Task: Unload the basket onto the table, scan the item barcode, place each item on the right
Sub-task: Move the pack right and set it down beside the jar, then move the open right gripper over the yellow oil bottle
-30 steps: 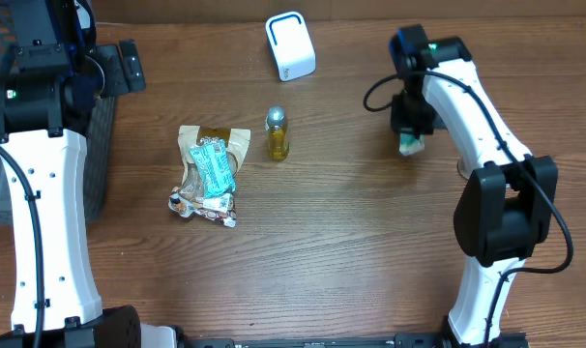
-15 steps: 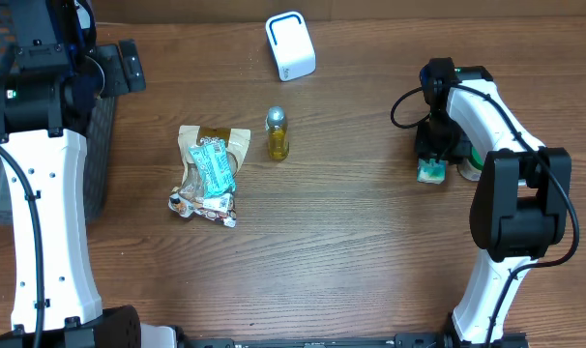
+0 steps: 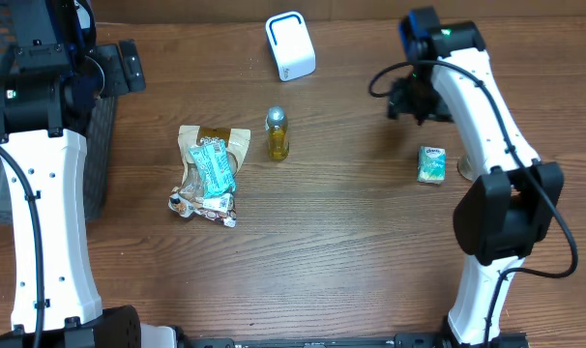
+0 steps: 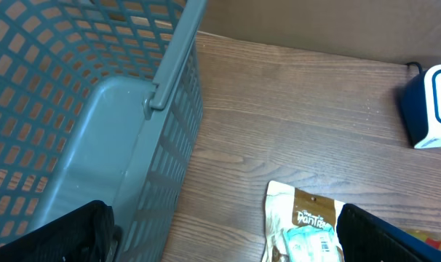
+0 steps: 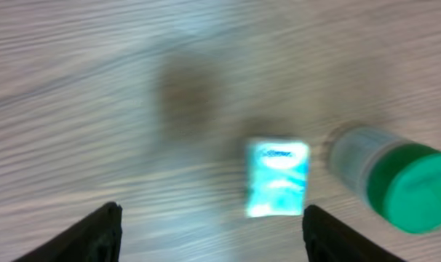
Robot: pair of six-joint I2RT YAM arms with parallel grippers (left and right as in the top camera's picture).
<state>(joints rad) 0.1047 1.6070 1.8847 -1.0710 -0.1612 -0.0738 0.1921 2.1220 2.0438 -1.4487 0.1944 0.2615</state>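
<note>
While the tissue pack (image 3: 430, 163) lay on the table (image 3: 351, 242), the right gripper (image 5: 212, 218) hovered open and empty, so fetching another item for the scanner (image 3: 290, 45) seemed next.

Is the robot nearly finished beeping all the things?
Not nearly. One green packet lies off to the right beside a green-lidded jar, maybe already scanned. Both the right hand and left hand are open and empty. The bottle and the pile of snack bags wait near the white scanner.
</note>
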